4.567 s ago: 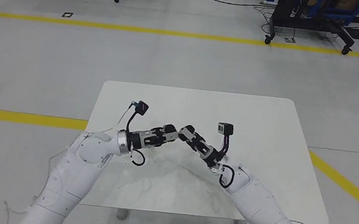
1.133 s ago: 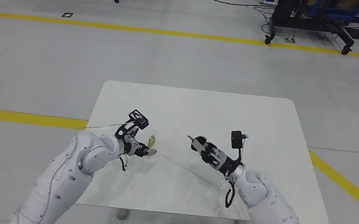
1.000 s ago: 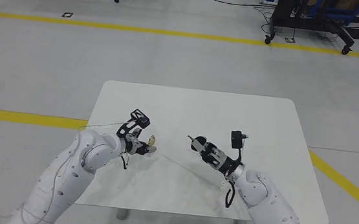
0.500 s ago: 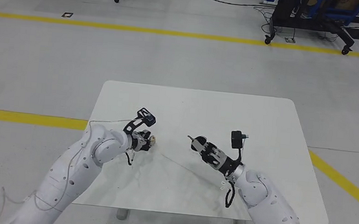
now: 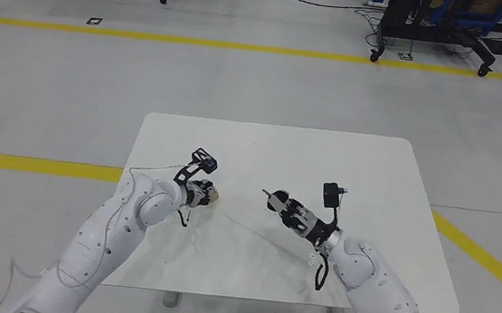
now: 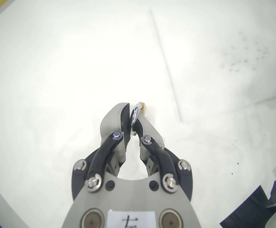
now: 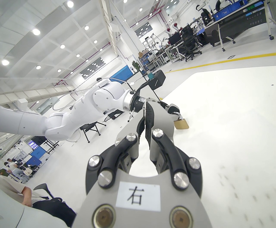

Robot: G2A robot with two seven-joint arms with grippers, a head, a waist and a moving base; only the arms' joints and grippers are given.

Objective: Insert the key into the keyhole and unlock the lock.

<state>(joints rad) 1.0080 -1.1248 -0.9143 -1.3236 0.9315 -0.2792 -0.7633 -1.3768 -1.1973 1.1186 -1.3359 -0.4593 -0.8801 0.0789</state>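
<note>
Left gripper [image 6: 132, 112] holds the lock [image 6: 142, 108].
Your left jaws are clamped on the lock's silver loop, low by the worktop [image 5: 359, 167]. Your right gripper [image 7: 146, 108] sits near the lock, jaws pressed together.

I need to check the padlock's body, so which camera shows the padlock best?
The right wrist view: the padlock shows its whole brass body, held by its shackle in the left gripper. The left wrist view shows mostly shackle between the pads; the top view, a small speck.
</note>
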